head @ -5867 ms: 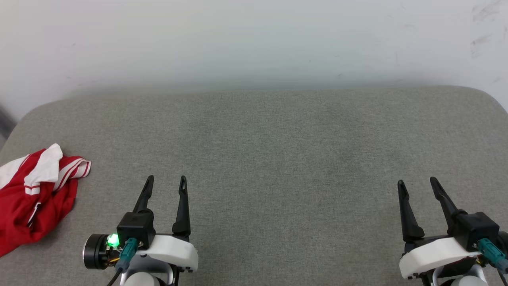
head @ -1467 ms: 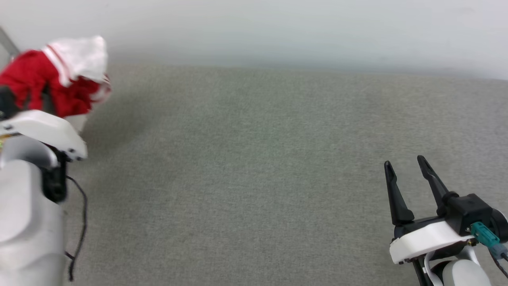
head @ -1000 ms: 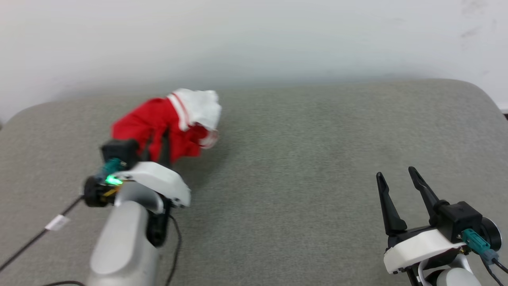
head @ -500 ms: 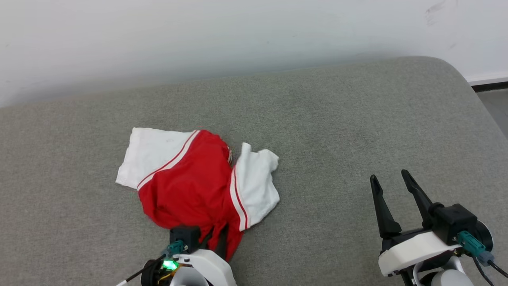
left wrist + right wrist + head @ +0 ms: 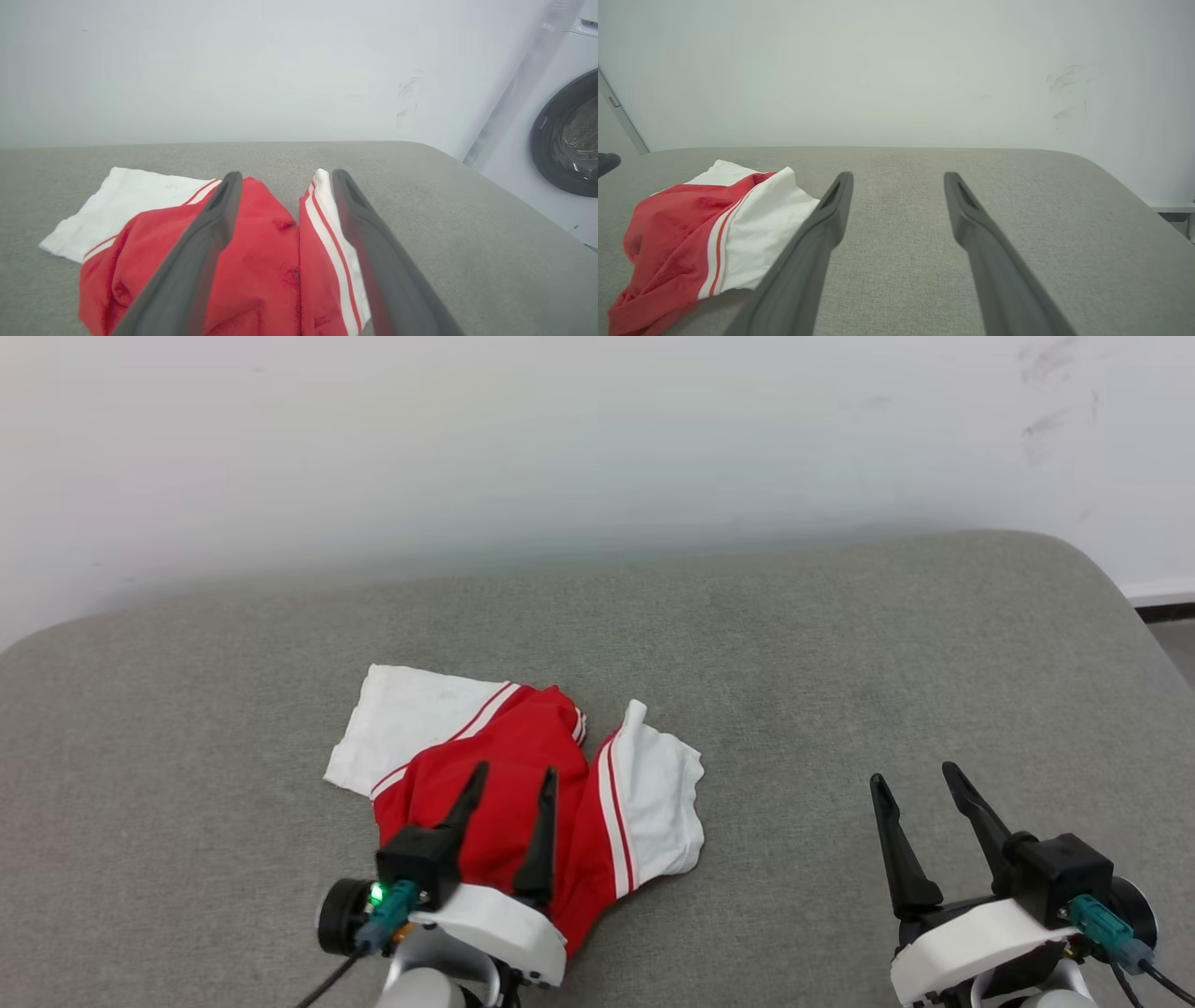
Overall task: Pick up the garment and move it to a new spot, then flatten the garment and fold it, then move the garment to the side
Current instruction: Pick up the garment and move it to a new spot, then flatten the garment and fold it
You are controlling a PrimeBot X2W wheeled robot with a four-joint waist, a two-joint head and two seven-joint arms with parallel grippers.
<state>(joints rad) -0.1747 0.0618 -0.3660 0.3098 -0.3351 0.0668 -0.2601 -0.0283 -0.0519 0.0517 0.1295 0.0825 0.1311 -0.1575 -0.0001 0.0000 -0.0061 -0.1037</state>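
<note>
Head view: just released, the garment (image 5: 523,733) lies crumpled at the middle of the cushion (image 5: 840,663); left gripper (image 5: 515,770) and right gripper (image 5: 913,773) both spread; flattening comes next.

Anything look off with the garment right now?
The garment lies rumpled, not flat: its red middle is bunched and the right white panel curls up. Left gripper hangs open over it; nothing looks damaged.

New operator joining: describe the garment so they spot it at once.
On the grey padded surface under the white wall, look left of centre, beneath the left tool. The garment lies crumpled there, bright red with white stripe-edged end panels against grey.
</note>
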